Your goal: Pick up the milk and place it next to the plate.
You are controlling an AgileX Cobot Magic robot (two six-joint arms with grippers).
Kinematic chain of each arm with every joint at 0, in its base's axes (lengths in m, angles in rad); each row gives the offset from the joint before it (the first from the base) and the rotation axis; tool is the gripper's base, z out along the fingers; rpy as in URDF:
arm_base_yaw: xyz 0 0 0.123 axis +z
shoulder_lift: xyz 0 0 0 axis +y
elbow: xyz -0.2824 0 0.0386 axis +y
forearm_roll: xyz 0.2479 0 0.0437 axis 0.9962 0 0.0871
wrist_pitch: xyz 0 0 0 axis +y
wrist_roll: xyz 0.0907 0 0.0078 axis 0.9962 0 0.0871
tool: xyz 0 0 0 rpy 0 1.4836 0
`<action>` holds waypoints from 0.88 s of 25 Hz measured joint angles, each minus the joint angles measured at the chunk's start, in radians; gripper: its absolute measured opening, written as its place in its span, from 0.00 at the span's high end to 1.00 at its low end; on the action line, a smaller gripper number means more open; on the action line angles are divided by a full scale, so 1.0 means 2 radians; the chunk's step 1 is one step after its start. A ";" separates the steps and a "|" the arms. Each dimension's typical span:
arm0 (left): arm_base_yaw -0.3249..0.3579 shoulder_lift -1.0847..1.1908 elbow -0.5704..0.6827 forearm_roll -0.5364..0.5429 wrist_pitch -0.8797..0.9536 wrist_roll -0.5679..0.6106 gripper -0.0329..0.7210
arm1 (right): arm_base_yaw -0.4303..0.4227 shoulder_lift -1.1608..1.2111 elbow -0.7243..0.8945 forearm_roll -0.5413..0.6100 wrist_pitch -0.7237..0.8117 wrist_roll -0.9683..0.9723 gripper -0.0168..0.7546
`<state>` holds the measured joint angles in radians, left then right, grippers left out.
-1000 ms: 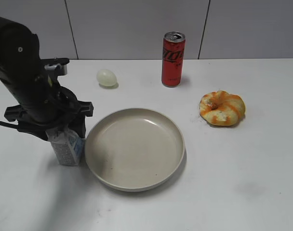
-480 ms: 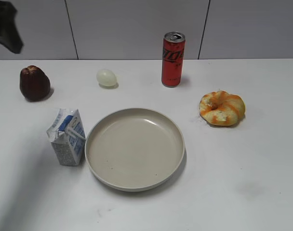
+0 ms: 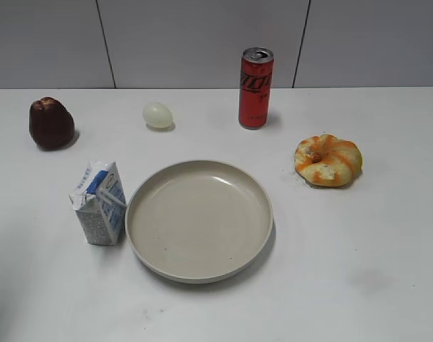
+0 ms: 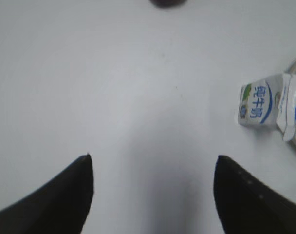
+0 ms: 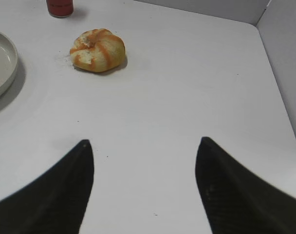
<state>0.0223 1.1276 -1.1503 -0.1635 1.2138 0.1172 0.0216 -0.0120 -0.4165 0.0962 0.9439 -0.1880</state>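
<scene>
- My left hand (image 4: 153, 163) hangs above bare worktop (image 4: 138, 87) with its two dark fingers (image 4: 65, 195) spread wide apart and nothing between them.
- My right hand (image 5: 144, 146) is likewise spread open and empty, its fingers (image 5: 235, 190) framing only white worktop.
- From the left wrist camera, the milk (image 4: 265, 105) sits off toward the right edge of the picture, well apart from the left hand, with the plate's rim just showing beyond it.
- In the exterior view neither hand shows; the milk (image 3: 100, 203) stands upright on the worktop, gable top up, just beside the left rim of the plate (image 3: 199, 219). I cannot tell whether carton and rim actually touch.
- The plate holds nothing.
- From the right wrist camera, an orange-streaked bun (image 5: 97, 50) lies ahead of the right hand, near the plate's edge at far left.
- Farther back in the exterior view, a red can (image 3: 256, 87) stands upright behind the plate, a pale egg (image 3: 157, 115) lies left of it, and a dark red fruit (image 3: 50, 122) sits at the far left.
</scene>
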 joint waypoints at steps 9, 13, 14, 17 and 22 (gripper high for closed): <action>0.000 -0.240 0.174 -0.013 -0.002 0.000 0.19 | 0.000 0.000 0.000 0.000 0.000 0.000 0.33; 0.000 -0.335 0.240 -0.017 -0.027 0.000 0.20 | 0.000 0.000 0.000 0.000 0.000 0.000 0.33; 0.000 -0.357 0.253 -0.017 -0.029 0.000 0.20 | 0.000 0.000 0.000 0.000 0.000 0.000 0.33; 0.000 -0.415 0.282 -0.018 -0.044 0.000 0.20 | 0.000 0.000 0.000 0.000 0.000 0.000 0.33; 0.000 -0.492 0.319 -0.024 -0.069 0.000 0.20 | 0.000 0.000 0.000 0.000 0.000 0.000 0.33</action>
<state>0.0223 0.1434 -0.5113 -0.2113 1.0751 0.1172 0.0216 -0.0120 -0.4165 0.0962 0.9439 -0.1880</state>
